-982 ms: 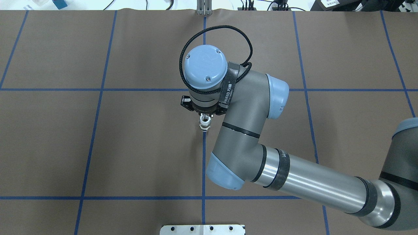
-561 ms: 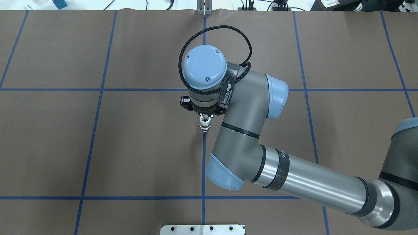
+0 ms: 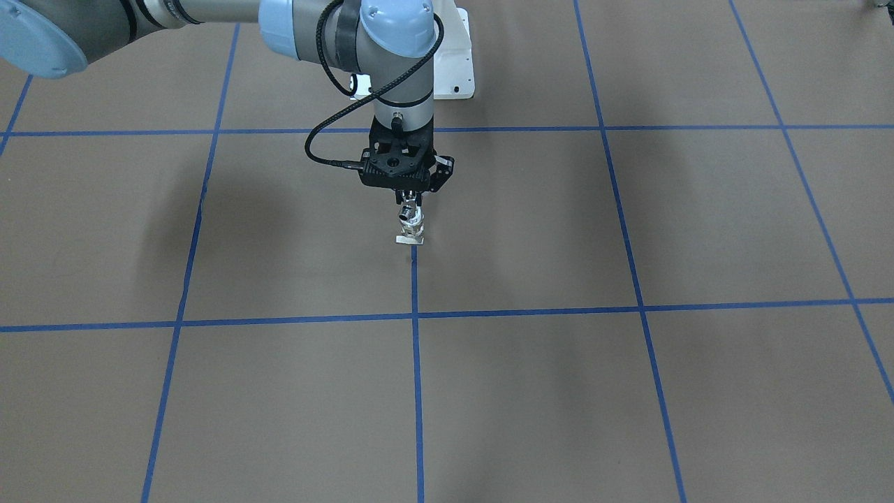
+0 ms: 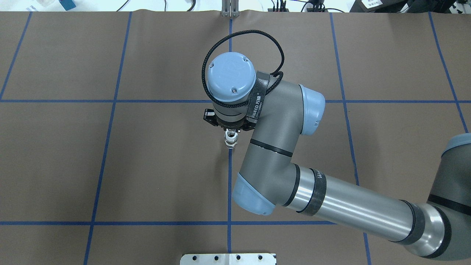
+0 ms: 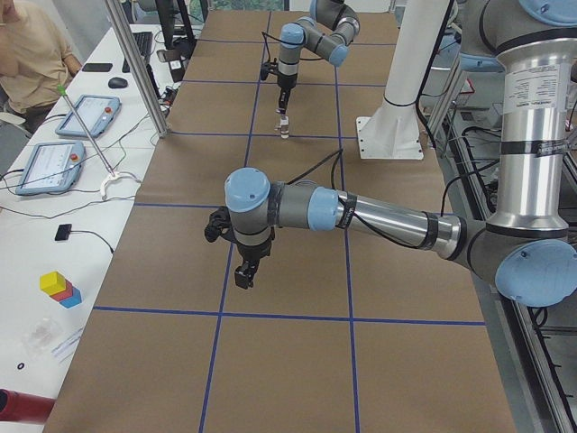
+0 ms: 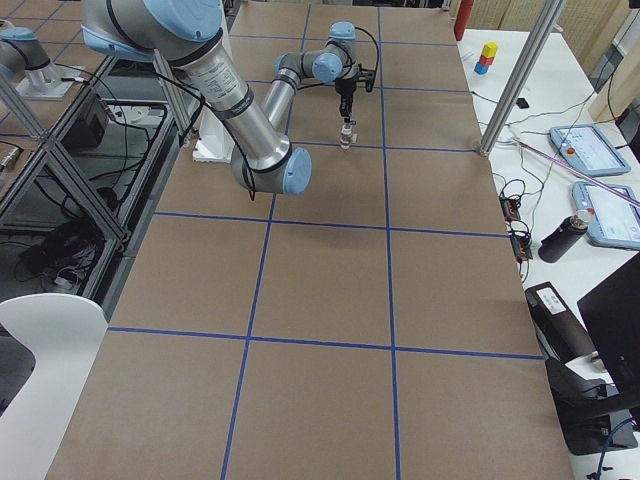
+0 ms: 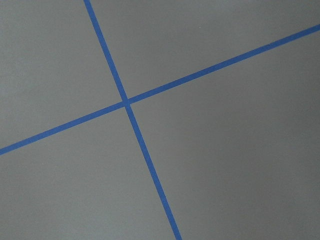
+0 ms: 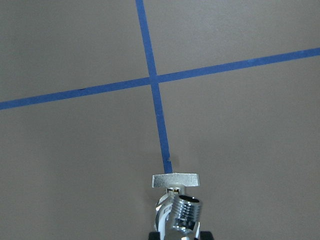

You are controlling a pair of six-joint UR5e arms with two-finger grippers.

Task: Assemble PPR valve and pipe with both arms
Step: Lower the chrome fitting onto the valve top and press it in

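Two grey robot arms work over a brown paper-covered bench (image 4: 55, 165) gridded with blue tape (image 4: 110, 125). From the robot's edge the right arm (image 4: 349, 200) reaches to the bench's middle, well away from every corner, wrist pointing straight down. The left arm (image 5: 388, 216) stretches over the end on the robot's left. The left gripper (image 5: 244, 275) hangs above bare paper, and whether its jaws are open cannot be told. The right gripper (image 3: 408, 200) has its jaws closed on the chrome pipe (image 3: 406, 212), upright atop the PPR valve (image 3: 410, 228). The valve's flat tab is lowest, at the paper, though contact is unclear. Compared with a second ago, right arm, pipe and PPR valve sit where they were overhead. The black cable loop (image 4: 257, 35) has barely shifted either.
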